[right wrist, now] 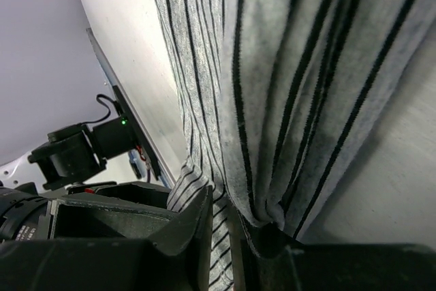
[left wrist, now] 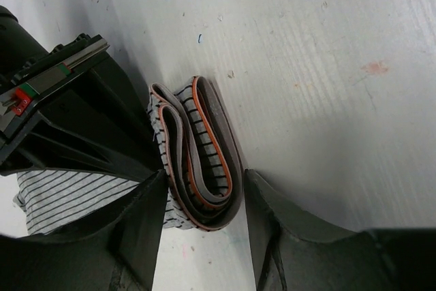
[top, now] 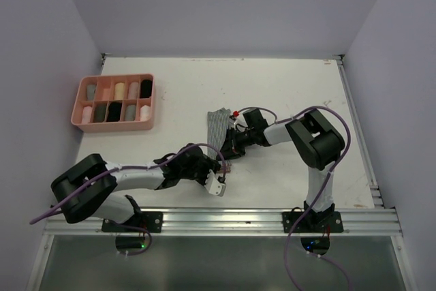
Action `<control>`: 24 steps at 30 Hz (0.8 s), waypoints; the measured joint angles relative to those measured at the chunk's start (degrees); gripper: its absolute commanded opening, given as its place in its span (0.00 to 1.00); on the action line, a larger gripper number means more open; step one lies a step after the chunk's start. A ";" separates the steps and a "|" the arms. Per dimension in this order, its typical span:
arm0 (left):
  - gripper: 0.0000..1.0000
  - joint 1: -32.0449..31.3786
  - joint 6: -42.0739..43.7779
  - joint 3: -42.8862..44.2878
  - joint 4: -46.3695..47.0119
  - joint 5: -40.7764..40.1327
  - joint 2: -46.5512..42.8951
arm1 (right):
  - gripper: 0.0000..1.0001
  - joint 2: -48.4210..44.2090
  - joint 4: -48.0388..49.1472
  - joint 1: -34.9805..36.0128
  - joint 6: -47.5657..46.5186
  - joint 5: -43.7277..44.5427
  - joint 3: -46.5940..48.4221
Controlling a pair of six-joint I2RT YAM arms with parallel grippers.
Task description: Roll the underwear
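The grey striped underwear (top: 219, 126) lies mid-table, its near end wound into a roll. In the left wrist view the roll (left wrist: 204, 161) shows orange-edged waistband layers. It sits between the two fingers of my left gripper (left wrist: 204, 199), which press it from both sides. My right gripper (top: 232, 145) reaches in from the right, just beyond the left gripper (top: 219, 163). In the right wrist view my right gripper (right wrist: 231, 233) is nearly closed, pinching a fold of the striped fabric (right wrist: 286, 86), which stretches away flat on the table.
A pink tray (top: 112, 125) with compartments holding rolled garments stands at the back left. The metal rail (top: 225, 221) with both arm bases runs along the near edge. Walls enclose the table on the left, back and right.
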 measured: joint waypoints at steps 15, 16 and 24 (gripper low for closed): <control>0.00 -0.59 1.27 7.98 -8.28 -2.69 6.01 | 0.34 -0.28 -0.37 0.04 0.63 0.11 0.39; 0.00 -0.59 1.11 8.90 -9.90 -2.47 6.23 | 0.37 -0.59 -0.87 0.04 0.63 0.33 0.61; 0.00 1.25 0.83 14.73 -24.50 3.72 6.21 | 0.54 -8.07 -10.21 -2.27 -4.83 9.29 2.73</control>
